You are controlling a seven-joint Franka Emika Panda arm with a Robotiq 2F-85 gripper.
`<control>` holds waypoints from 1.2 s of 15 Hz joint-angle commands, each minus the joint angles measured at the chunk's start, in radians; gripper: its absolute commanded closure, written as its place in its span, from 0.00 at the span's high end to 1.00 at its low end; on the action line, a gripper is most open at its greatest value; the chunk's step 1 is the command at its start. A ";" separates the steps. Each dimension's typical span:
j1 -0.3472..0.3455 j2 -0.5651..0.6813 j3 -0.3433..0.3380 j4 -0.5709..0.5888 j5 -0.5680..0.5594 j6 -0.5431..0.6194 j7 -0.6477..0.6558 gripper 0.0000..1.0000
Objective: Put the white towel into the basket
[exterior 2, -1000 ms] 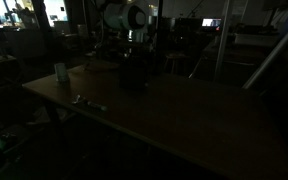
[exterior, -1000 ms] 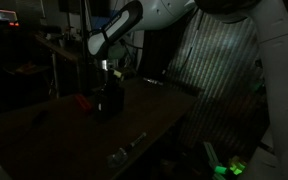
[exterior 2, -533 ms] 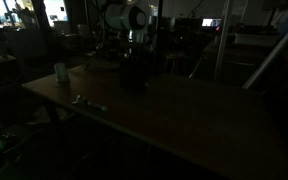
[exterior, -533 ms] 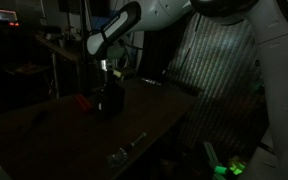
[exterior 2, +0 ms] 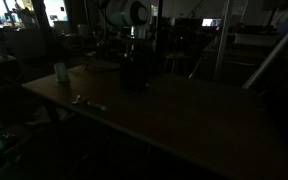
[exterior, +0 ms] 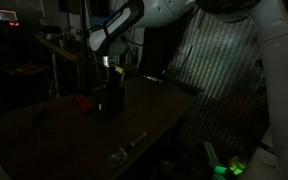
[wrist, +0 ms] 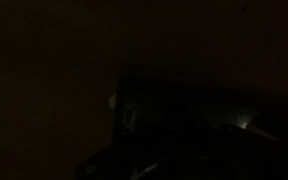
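The scene is very dark. A dark boxy container, perhaps the basket [exterior: 109,99], stands on the table and also shows in an exterior view [exterior 2: 134,73]. My gripper [exterior: 106,69] hangs just above it, as the exterior view [exterior 2: 131,47] also shows. I cannot tell whether its fingers are open or shut. No white towel shows in any view. The wrist view is almost black, with only the faint outline of a dark box [wrist: 184,120].
A red object [exterior: 82,100] lies beside the container. Small pale items [exterior: 134,142] lie near the table's front edge, and a small cup [exterior 2: 60,71] stands near a corner with bits [exterior 2: 87,101] beside it. A corrugated sheet stands behind.
The arm seems to have risen very slightly above the dark container. Nothing else visibly moved.
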 commanded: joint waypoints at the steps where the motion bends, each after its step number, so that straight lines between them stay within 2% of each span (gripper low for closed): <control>1: -0.007 -0.089 -0.009 -0.050 -0.028 0.026 0.007 0.00; 13: -0.026 -0.343 -0.031 -0.219 0.013 0.171 0.047 0.00; 14: -0.028 -0.378 -0.028 -0.255 0.033 0.197 0.044 0.26; 15: -0.029 -0.404 -0.027 -0.280 0.050 0.216 0.042 0.28; 16: -0.022 -0.316 -0.032 -0.188 0.020 0.159 0.035 0.08; 18: -0.020 -0.359 -0.034 -0.229 0.031 0.177 0.036 0.25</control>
